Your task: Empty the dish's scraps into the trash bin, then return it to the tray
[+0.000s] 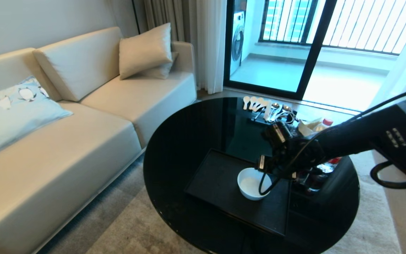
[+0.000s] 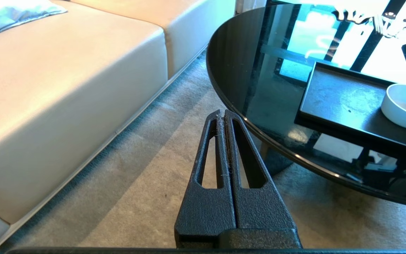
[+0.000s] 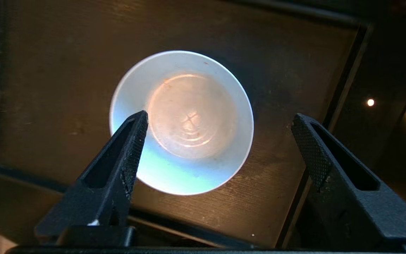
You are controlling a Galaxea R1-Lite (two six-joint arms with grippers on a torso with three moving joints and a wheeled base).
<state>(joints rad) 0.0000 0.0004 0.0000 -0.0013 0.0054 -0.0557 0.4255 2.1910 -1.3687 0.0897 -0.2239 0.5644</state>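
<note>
Cream sofa [image 1: 83, 123], grey carpet [image 1: 136, 225], round black table [image 1: 189, 141], bright balcony door [image 1: 277, 46]

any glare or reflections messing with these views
Head view: bright balcony light, and the glossy table mirrors the window. Left wrist view: window glare washes the tabletop beyond the tray. Right wrist view: warm light pools in the dish; dim tray around it.

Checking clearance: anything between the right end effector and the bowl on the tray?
Nothing visible. The right end effector is open directly above the empty bowl, which sits on the tray.
</note>
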